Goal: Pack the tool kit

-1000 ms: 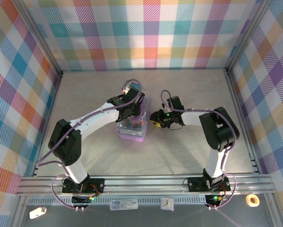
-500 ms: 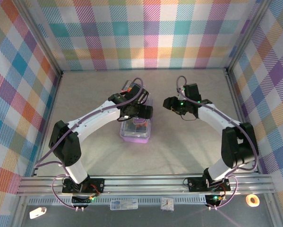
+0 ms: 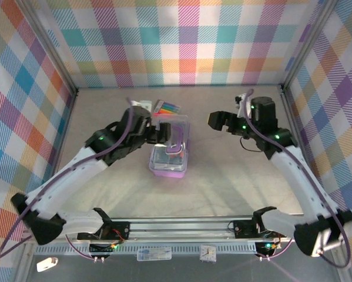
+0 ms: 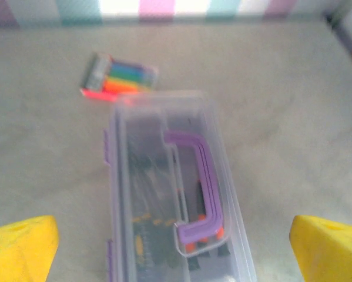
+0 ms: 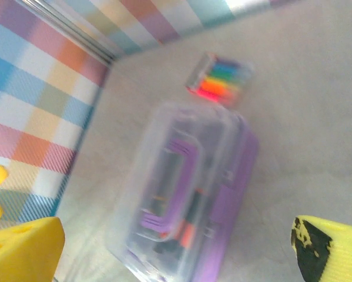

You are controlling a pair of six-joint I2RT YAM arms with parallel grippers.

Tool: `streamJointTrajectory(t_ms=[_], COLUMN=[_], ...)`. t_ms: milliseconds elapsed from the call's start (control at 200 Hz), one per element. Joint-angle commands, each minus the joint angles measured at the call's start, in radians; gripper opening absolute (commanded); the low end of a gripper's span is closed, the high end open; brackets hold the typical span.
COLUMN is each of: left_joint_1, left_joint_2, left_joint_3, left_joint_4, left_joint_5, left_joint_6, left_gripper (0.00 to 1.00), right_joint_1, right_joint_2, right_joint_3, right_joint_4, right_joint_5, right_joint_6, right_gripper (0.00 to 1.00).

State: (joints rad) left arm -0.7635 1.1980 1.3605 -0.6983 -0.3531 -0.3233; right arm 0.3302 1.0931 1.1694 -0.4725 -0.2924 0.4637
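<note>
Left tool (image 3: 157,137) spread; tool kit (image 3: 170,155) lid closed.

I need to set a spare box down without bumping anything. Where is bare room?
Bare table lies between the tool kit and the near edge, and in the back left corner. Crowded: the middle, where the marker pack lies behind the kit, the left gripper at its left, the right gripper to its right.

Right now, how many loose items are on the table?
2: the tool kit mid-table, and the marker pack just behind it, toward the back wall. Others may be hidden.
</note>
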Motion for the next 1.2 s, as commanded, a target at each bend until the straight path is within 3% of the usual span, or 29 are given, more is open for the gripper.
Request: streamJointTrajectory(t_ms=[0,175,260,335,440,565,695,810,910,1195], left_joint_1=[-0.007,-0.005,-0.001,0.016,0.114,0.258,0.367,0.455,0.499,0.593], left_joint_2=[-0.086,-0.254,-0.306,-0.299,-0.236,-0.247,-0.271,-0.227,-0.176,0.139], left_joint_3=[-0.058,-0.307,-0.478,-0.565,-0.610,-0.777,-0.898,-0.959,-1.052,-1.091], left_joint_4=[0.039,0.310,0.578,0.684,0.675,0.859,0.995,1.068,1.259,1.599], left_joint_5=[-0.194,-0.255,-0.256,-0.267,-0.218,-0.098,-0.077,-0.067,-0.068,0.036], left_joint_6=[0.062,0.161,0.319,0.400,0.401,0.325,0.364,0.368,0.365,0.398], left_gripper=[1.00,1.00,1.00,1.00,1.00,1.00,1.00,1.00,1.00,1.00], right_joint_1=[0.020,0.019,0.019,0.020,0.019,0.019,0.020,0.020,0.018,0.016], right_joint_2=[-0.103,-0.206,-0.220,-0.216,-0.222,-0.287,-0.294,-0.260,-0.249,-0.228], right_joint_3=[-0.033,-0.151,-0.188,-0.202,-0.235,-0.375,-0.437,-0.452,-0.493,-0.580], right_joint_4=[0.001,0.079,0.108,0.115,0.183,0.392,0.432,0.398,0.415,0.493], right_joint_5=[0.154,0.349,0.367,0.369,0.199,0.220,0.269,0.312,0.336,0.388], right_joint_6=[0.041,-0.033,-0.105,-0.197,-0.536,-0.593,-0.708,-0.757,-0.763,-0.792], right_gripper=[0.99,0.99,0.99,0.99,0.99,0.99,0.99,0.99,0.99,0.99])
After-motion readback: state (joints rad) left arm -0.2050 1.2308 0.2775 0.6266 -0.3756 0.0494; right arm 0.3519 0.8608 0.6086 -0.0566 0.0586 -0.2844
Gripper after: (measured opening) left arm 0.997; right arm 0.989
